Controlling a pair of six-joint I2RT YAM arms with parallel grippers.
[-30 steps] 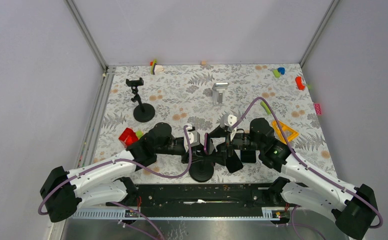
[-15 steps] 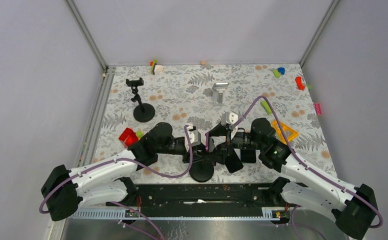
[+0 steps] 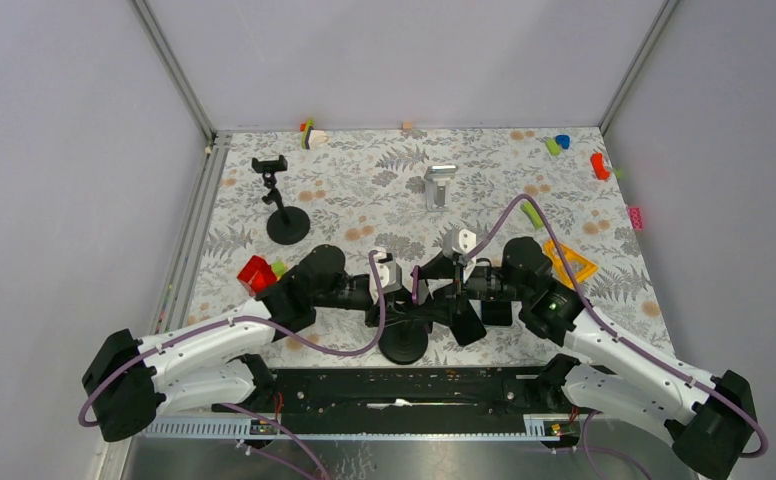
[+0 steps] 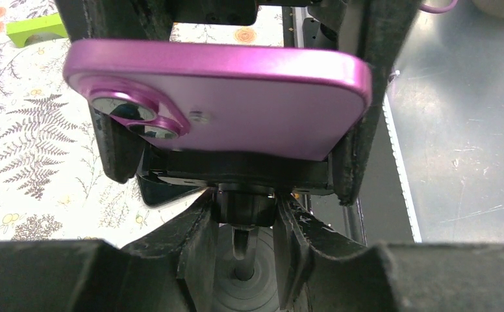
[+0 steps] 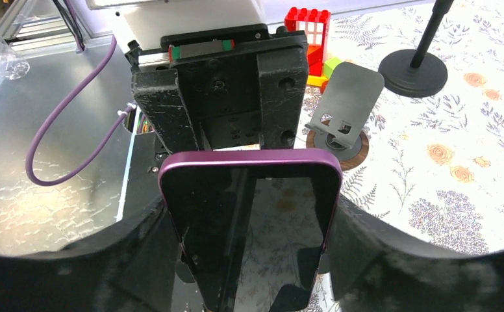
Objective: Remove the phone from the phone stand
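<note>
A purple phone [image 4: 236, 97] sits level in the black clamp [image 4: 236, 170] of the phone stand, whose round base [image 3: 404, 343] rests at the table's near edge. My left gripper [image 4: 244, 221] is shut on the stand's neck joint just under the clamp. My right gripper [image 5: 249, 218] faces it from the other side, with the dark screen [image 5: 249, 234] between its jaws. Its fingers [image 4: 360, 130] press on the phone's two long edges. In the top view both wrists meet over the stand and hide all but the phone's purple edge.
A grey stand on a wooden disc [image 5: 343, 97] stands to the left of the phone. A black stand [image 3: 286, 222] is at the back left and a silver one [image 3: 439, 185] mid-table. Red bricks [image 3: 256, 272] lie left, an orange triangle [image 3: 569, 262] right. The metal rail [image 3: 404, 395] runs along the near edge.
My right gripper's jaws have come in from wide open onto the phone's edges. Both arms have hardly shifted, and my left gripper keeps its hold.
</note>
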